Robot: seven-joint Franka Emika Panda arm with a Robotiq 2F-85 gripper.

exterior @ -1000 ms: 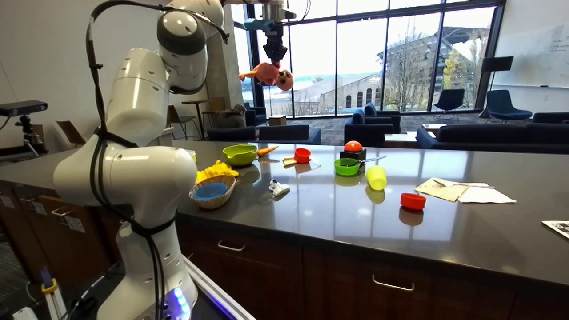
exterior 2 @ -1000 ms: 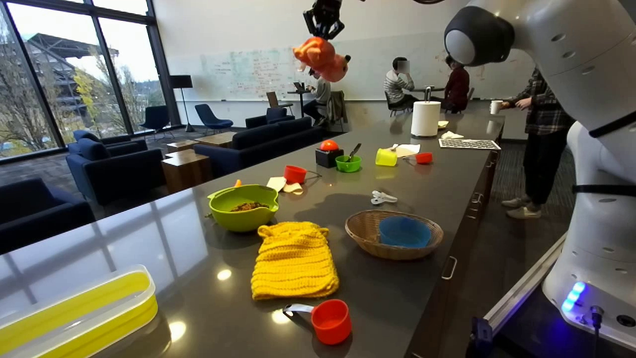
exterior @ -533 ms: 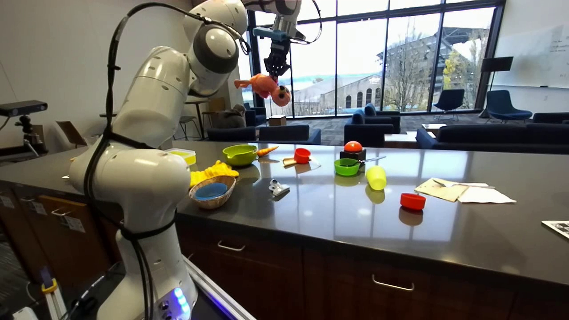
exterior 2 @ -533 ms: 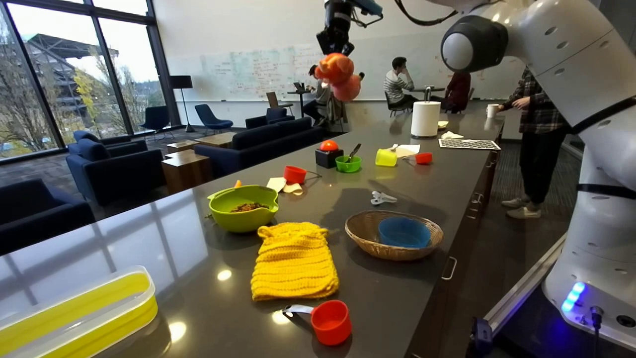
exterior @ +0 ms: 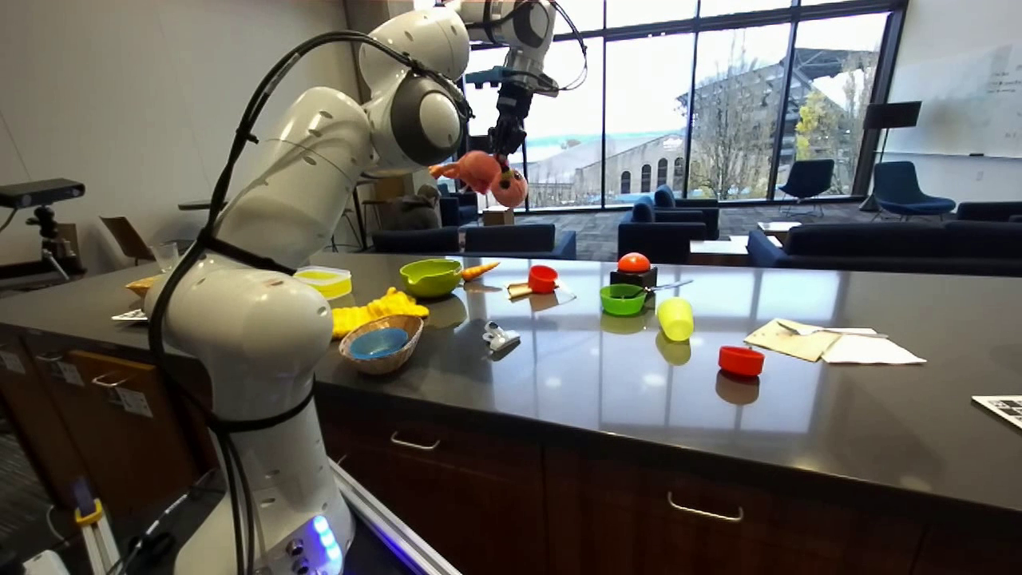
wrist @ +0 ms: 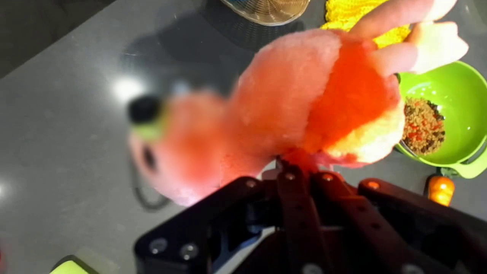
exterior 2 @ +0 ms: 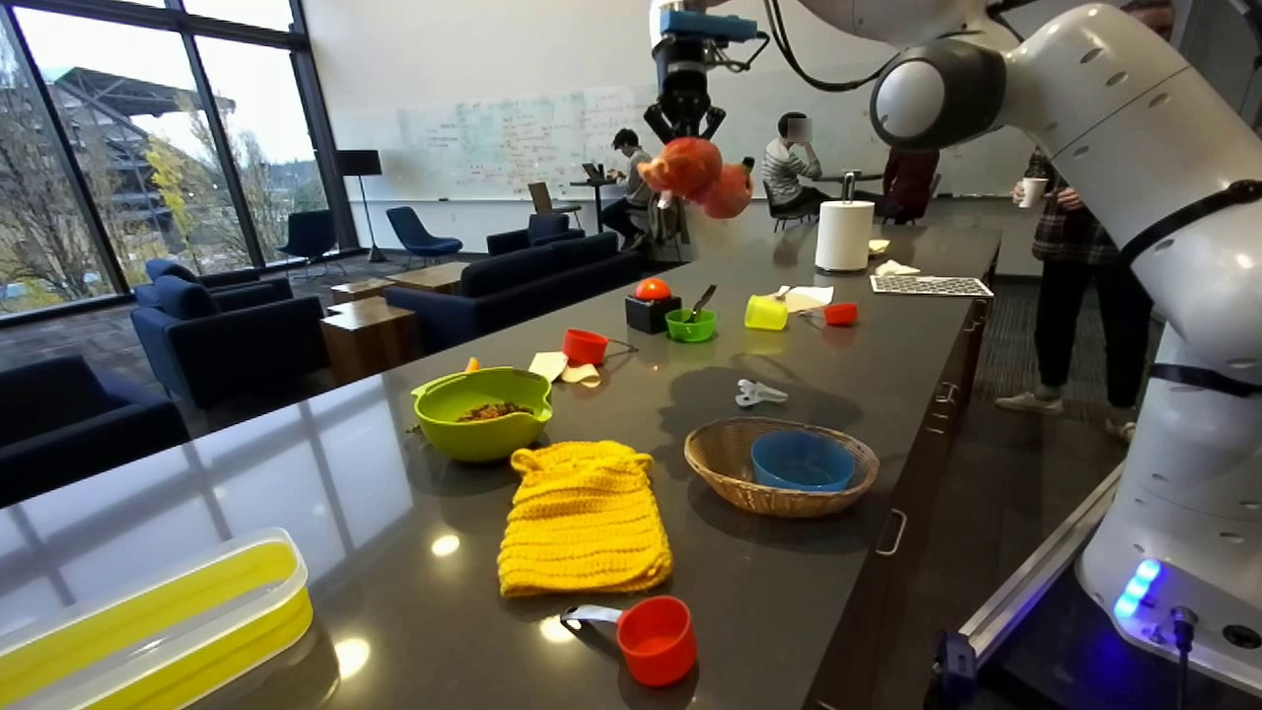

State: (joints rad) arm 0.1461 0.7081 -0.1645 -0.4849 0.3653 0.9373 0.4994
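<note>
A: Where have we got the plush toy?

B: In the air, well above the surface — our hand is clenched on a small bit of its side, and it hangs tilted, head lower than body

A: And what have we around it?

B: The white clip and the wicker basket with a blue bowl inside; then the yellow knitted cloth and, just beside that, the green bowl with a crumbly mix in it

A: Where could we come unstuck?

B: Our pinch looks shallow, so a brisk swing or sudden stop might let the toy twist round or slip out, with the head's weight doing the pulling

A: And if we travel too low?

B: The dangling head might knock the basket's rim and tip it, or the feet — loose-looking from the wrist view — might trail through the mix, since the toy half blocks our sight of what lies below
</note>
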